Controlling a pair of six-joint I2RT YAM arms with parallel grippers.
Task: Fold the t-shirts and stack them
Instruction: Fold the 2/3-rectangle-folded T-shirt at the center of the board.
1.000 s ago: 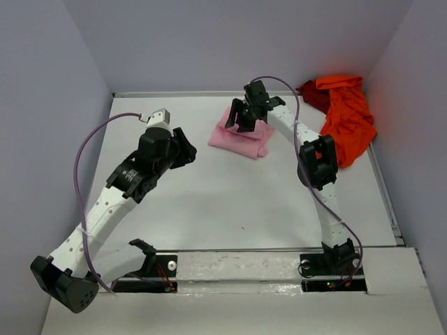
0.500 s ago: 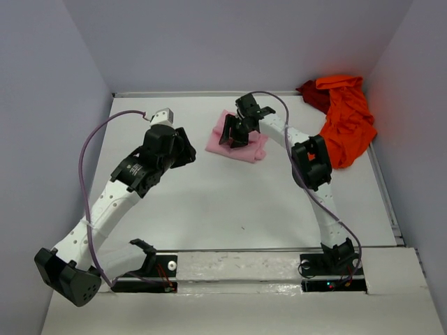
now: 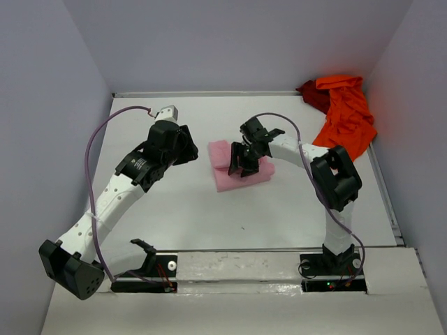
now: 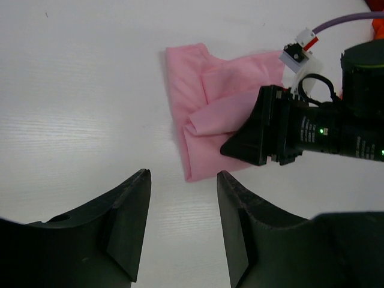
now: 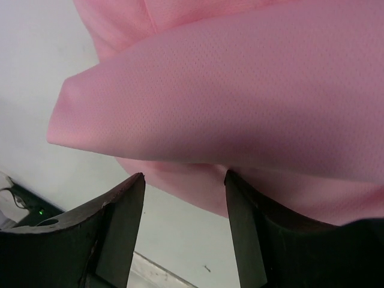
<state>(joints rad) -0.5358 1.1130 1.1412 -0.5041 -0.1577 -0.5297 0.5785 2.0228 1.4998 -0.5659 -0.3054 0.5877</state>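
Pink t-shirt (image 3: 234, 180) slid nearer on white table (image 3: 209, 216); right fingers (image 5: 120, 234) and left fingers (image 4: 126, 222) parted.

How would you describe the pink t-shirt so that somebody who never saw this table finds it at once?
Look at the middle of the white table, between the two arms. There the pink t-shirt lies folded, with the right gripper over it. It is the only pale one and lies alone; the orange-red t-shirt and the dark red t-shirt are heaped in the far right corner.
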